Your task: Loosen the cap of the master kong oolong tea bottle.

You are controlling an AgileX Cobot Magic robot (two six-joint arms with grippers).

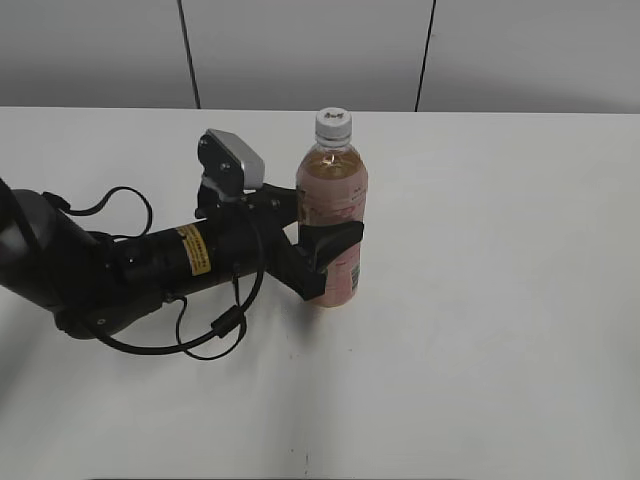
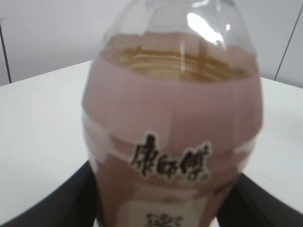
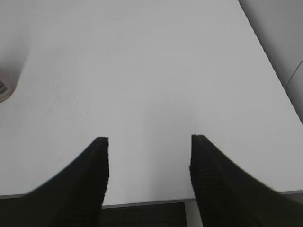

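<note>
It looked like a lab or test room. A plain white table point(image 1: 500, 300) stretched beneath the left gripper point(image 1: 325, 262), with bare grey wall panels point(image 1: 300, 50) behind it.

even bright light; bottle point(image 2: 173, 137) blurred close up, glare on its shoulder.

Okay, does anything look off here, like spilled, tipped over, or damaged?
Nothing stands out. The bottle stands upright on the white table with its cap on, held around the middle by the left gripper. No liquid shows on the table. The right gripper is open over bare tabletop.
</note>
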